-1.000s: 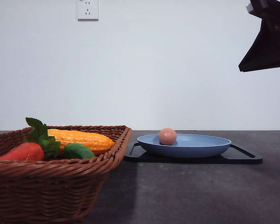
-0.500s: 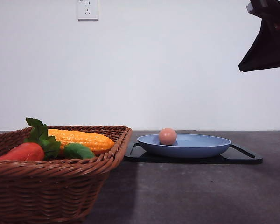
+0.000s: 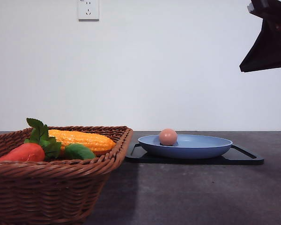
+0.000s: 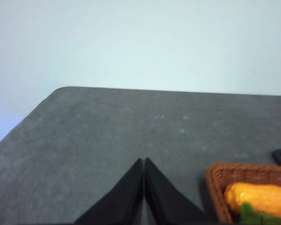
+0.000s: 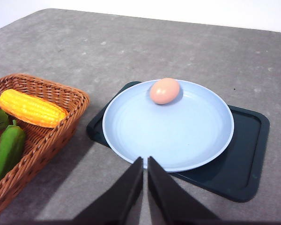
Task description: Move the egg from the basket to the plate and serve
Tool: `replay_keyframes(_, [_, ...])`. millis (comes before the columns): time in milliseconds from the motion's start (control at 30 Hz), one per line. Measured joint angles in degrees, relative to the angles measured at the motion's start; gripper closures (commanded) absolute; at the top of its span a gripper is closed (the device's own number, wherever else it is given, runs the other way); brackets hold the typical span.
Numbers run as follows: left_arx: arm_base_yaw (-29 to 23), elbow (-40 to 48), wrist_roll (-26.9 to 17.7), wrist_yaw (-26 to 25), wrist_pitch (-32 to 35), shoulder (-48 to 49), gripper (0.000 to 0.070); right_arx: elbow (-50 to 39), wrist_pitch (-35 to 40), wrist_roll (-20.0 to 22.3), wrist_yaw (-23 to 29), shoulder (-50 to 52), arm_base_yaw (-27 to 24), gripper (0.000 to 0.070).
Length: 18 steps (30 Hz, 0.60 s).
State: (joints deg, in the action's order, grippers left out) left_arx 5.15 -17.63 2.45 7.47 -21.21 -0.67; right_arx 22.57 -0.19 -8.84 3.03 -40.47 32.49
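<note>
The pinkish-tan egg (image 3: 168,137) lies on the round blue plate (image 3: 196,149), close to its rim on the basket side; the right wrist view shows the egg (image 5: 164,90) on the plate (image 5: 178,136) too. The wicker basket (image 3: 47,187) stands at the front left, and its braided rim (image 5: 61,93) is in the right wrist view. My right gripper (image 5: 144,161) hangs above the plate's edge, shut and empty. My left gripper (image 4: 144,161) is shut and empty over bare table beside the basket (image 4: 220,176).
The plate rests on a flat black tray (image 3: 246,158) with handles. In the basket lie a yellow corn cob (image 3: 82,139), a green pepper (image 3: 78,152) and a red vegetable (image 3: 24,153) with green leaves. The right arm (image 3: 269,37) hangs dark at the top right.
</note>
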Motion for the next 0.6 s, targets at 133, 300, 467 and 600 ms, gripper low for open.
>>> replay_keyframes(133, [-3.6,5.2,0.0,-5.6,1.5,0.4,0.0700,0.0,0.0,0.0,0.0,0.0,0.0,0.0700])
replay_keyframes(300, [-5.0,12.0,0.1,-8.3,7.1,0.4,0.0700,0.0,0.4,0.0,0.0,0.0,0.0,0.0700])
replay_keyframes(467, [-5.0,15.3,0.2,-8.6,9.7,0.4,0.0700,0.0,0.4,0.0,0.0,0.0,0.0,0.0700])
replay_keyframes(600, [-5.0,15.8,1.3,-8.7,10.8,0.4,0.0700,0.0,0.4,0.0,0.0,0.0,0.0,0.0700])
